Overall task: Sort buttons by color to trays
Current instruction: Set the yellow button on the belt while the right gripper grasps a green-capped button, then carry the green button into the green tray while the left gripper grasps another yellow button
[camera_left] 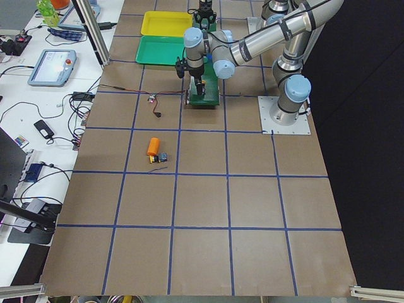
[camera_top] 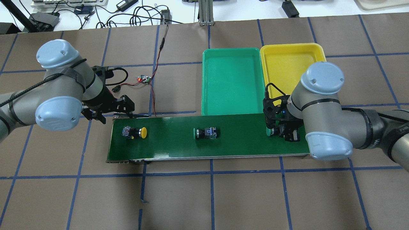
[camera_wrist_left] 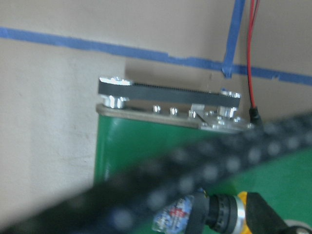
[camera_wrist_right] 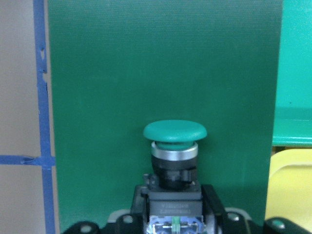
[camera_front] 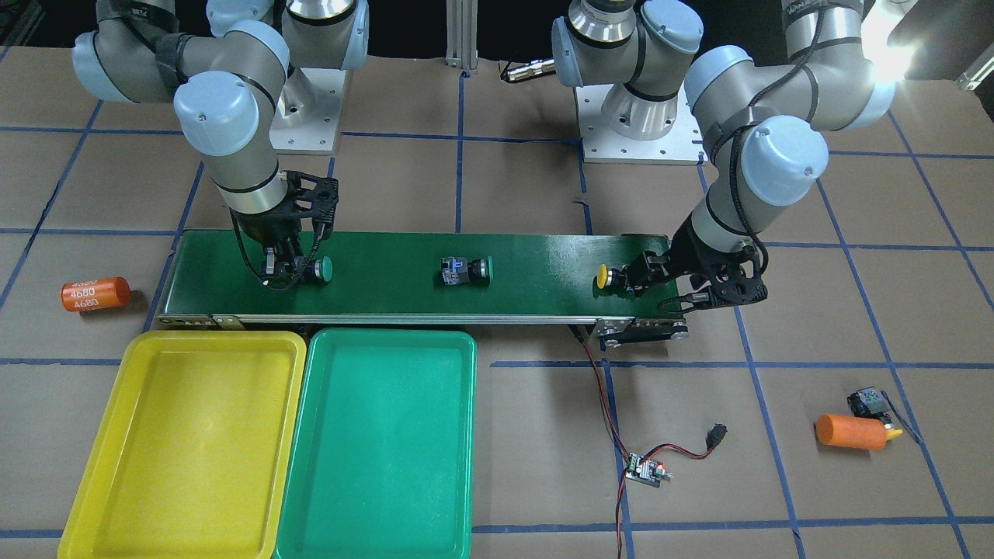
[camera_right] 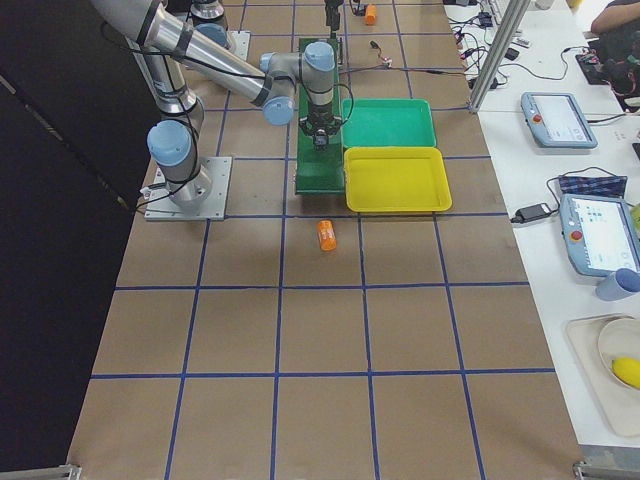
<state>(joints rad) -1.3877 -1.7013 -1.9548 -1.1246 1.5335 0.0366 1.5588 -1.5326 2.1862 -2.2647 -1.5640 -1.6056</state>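
My right gripper is shut on a green button at the belt's end by the trays, and its pads clamp the black body. My left gripper is open, over the belt's other end, just beside a yellow button that lies on the belt. A second green button lies mid-belt. Another yellow button lies on the table behind an orange cylinder. The yellow tray and green tray hold nothing.
The dark-green conveyor belt runs across the table. One orange cylinder lies off the belt's end near the yellow tray and another lies far off the other end. A small circuit board with red-black wires lies beside the green tray.
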